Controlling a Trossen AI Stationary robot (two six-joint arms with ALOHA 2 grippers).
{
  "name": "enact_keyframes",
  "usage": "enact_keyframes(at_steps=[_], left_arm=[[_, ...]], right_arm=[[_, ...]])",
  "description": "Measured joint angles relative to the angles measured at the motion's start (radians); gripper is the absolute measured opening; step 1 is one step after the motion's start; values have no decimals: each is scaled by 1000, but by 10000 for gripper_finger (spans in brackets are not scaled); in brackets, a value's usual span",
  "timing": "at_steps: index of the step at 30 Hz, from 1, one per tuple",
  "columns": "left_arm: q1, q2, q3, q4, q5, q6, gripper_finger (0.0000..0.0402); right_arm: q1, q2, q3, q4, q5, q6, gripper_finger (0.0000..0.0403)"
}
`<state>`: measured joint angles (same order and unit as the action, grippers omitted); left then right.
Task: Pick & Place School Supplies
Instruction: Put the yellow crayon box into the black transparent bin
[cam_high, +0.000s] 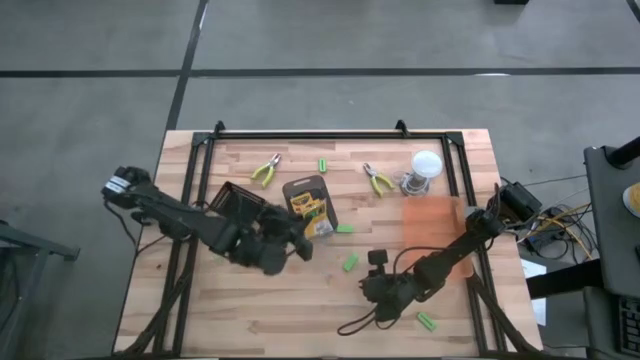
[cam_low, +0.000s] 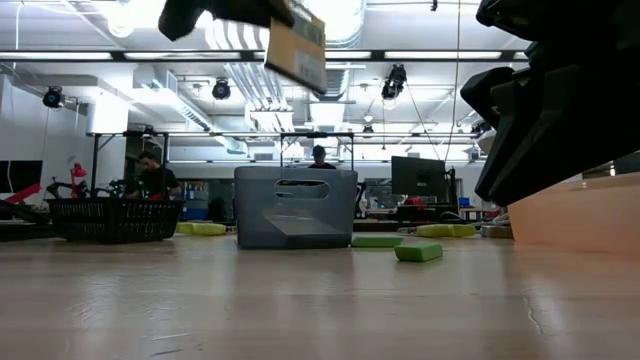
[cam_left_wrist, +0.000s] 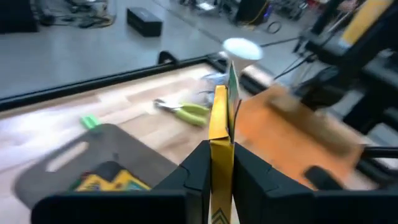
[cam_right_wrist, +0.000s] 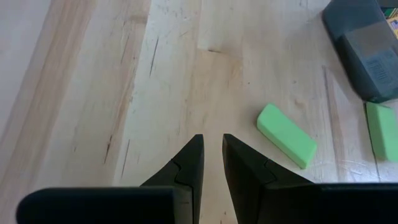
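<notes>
Bare wood lies ahead of the right gripper (cam_right_wrist: 211, 155), hovering low at the table's (cam_high: 250, 320) near edge, fingers slightly parted, holding nothing; a green stick (cam_right_wrist: 286, 135) lies just beyond. Farther in, the left gripper (cam_left_wrist: 221, 165) is clamped on a yellow-and-green crayon box (cam_left_wrist: 222, 124), upright and lifted beside the tray (cam_high: 300, 186). Pliers (cam_high: 265, 170) lie near the far edge.

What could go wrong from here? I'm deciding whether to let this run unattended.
The left gripper pinches only the crayon box's near side, so it may twist or slip out above the tray. The right gripper hangs empty beside a green stick; closing from there would likely miss it.
</notes>
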<state>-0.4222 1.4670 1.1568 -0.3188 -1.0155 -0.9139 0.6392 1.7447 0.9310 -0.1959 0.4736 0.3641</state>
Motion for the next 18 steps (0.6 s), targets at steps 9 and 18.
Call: enact_keyframes(at_steps=[9,18], left_arm=[[173,2,0,-157,140,14,48],[276,2,-31,-170,308,-21,48]], right_arm=[[0,0,0,0,0,0,57],[0,0,0,-1,0,0,57]])
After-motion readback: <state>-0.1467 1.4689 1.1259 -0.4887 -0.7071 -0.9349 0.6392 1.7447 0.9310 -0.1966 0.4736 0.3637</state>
